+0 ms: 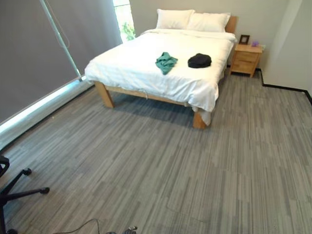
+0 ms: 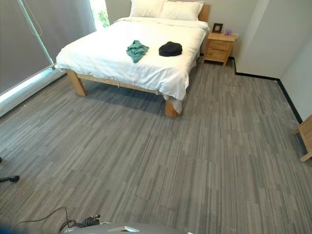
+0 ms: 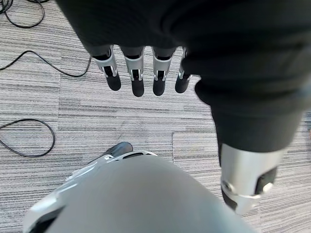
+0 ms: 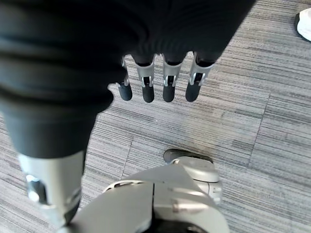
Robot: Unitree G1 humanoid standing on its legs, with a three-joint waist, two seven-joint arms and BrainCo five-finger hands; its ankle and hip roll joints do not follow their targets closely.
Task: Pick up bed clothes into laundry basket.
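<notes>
bed (image 1: 146, 68): far, white duvet, both garments lie mid-bed, well apart from robot.
green garment (image 1: 166, 62): soft, light, crumpled; long axis runs approx near-far; grab at bunched middle.
black garment (image 1: 200, 60): right of green, rounded heap, prob. limp; no clear axis.
left hand (image 3: 146, 73): fingers straight, empty.
right hand (image 4: 160, 80): same, empty.

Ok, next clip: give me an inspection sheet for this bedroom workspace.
Surface: bed with white cover, two pillows at the head.
Job's things: green garment and black garment lying apart on the bed; no laundry basket seen.
Clutter: loose black cables on the floor.
Hands: left hand and right hand hang over the floor, fingers straight, empty.
Cables: left out.
Surroundings: wooden nightstand, grey carpet floor, office chair base.
</notes>
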